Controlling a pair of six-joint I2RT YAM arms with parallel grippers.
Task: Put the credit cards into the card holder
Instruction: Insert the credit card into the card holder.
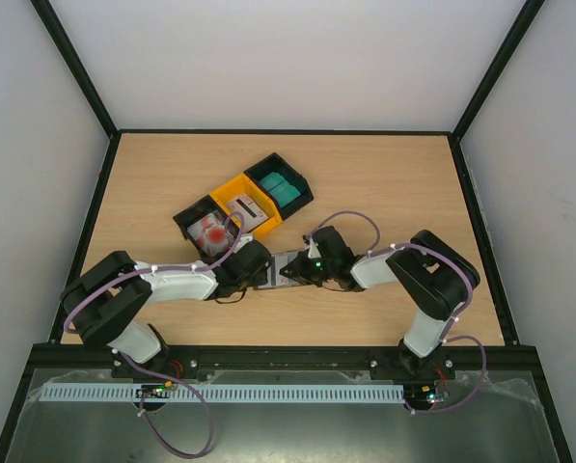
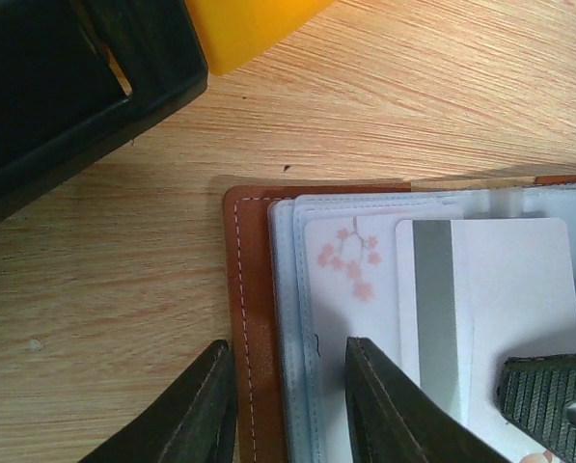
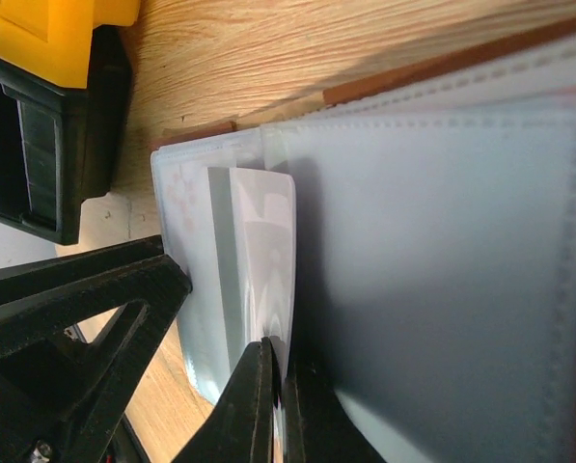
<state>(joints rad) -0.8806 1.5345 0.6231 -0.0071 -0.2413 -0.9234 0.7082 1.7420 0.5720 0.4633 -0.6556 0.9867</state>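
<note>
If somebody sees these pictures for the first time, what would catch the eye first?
First, the open brown card holder at the middle of the table, where both grippers meet. The right gripper pinches a white card with a grey stripe at its clear sleeves, and the left gripper stands open astride its edge. Behind it, the row of bins, black, yellow, black, stands out, with teal cards in the one farthest back.

There are no words, numbers or brand names that I can read anywhere. The clearest marks are a pink blossom sprig printed on one credit card (image 2: 350, 265) in the card holder (image 2: 246, 289), and a plain grey stripe down the white card (image 2: 519, 299) overlapping it.
</note>
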